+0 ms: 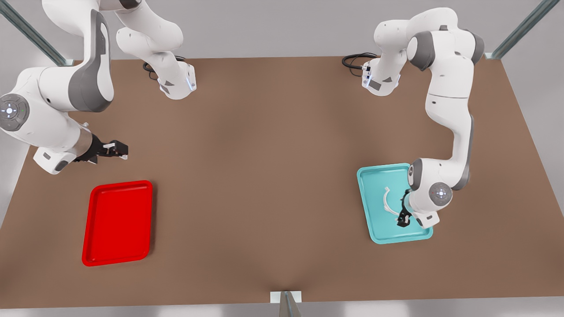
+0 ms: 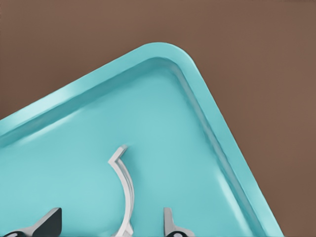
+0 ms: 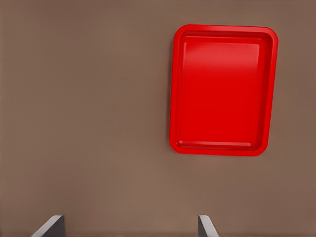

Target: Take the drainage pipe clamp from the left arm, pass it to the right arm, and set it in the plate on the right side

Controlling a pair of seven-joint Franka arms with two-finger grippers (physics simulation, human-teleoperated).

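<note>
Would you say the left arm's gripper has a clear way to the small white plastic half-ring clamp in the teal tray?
Probably yes: the left gripper hangs open just over the clamp, fingers straddling it, nothing between.

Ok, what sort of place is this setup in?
Probably a simulated robot test bench, not a real workshop: a bare brown table, two white arms bolted to its far edge, and metal frame struts at the corners. A red plate and teal tray are the props.

White arms, grey joints (black jaws).
</note>
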